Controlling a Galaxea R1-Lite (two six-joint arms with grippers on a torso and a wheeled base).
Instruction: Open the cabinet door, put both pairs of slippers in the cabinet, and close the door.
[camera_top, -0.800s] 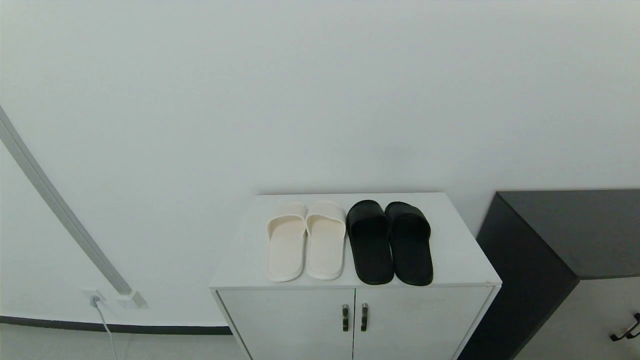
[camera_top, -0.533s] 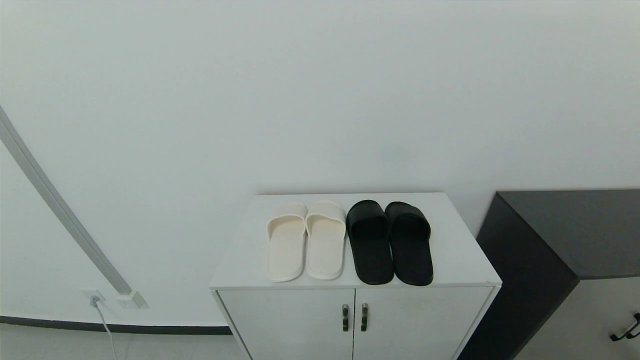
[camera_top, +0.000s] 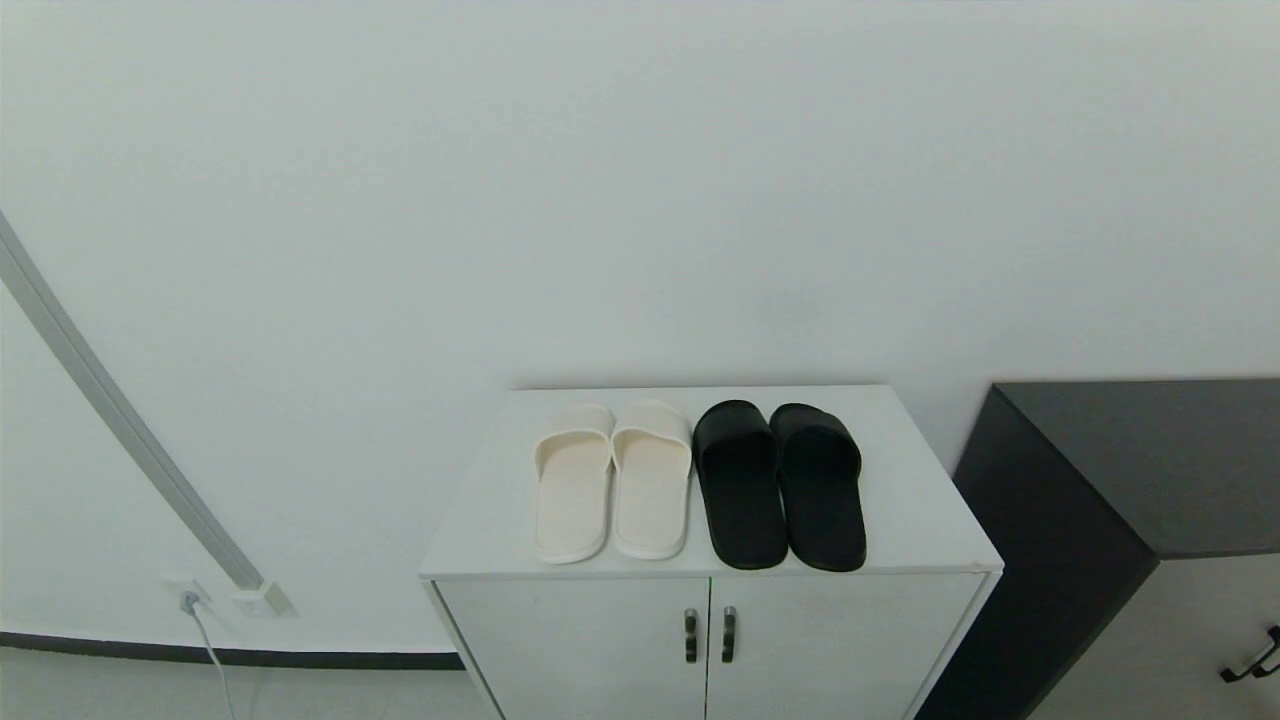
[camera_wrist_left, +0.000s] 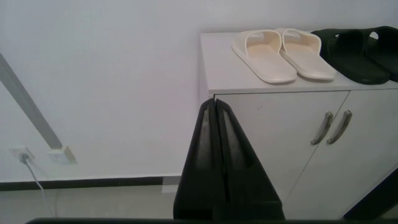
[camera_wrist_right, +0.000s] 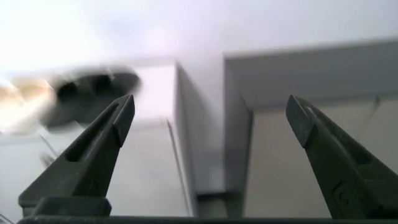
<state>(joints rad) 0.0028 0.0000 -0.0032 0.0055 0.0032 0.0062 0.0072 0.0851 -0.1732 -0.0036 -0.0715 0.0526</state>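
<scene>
Head view: a white two-door cabinet (camera_top: 585, 640) stands against the wall, both doors closed, its metal bar handles (camera_top: 690, 635) side by side at the middle seam. On its top, a pair of cream slide slippers (camera_top: 612, 480) lies just beside a pair of black slide slippers (camera_top: 780, 485). The left gripper (camera_wrist_left: 216, 104), fingers pressed together, hangs before the cabinet's left front corner. The right gripper (camera_wrist_right: 210, 106) is spread wide.

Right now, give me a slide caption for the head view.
Head view: white slippers and black slippers side by side atop the white cabinet, both doors shut.
</scene>
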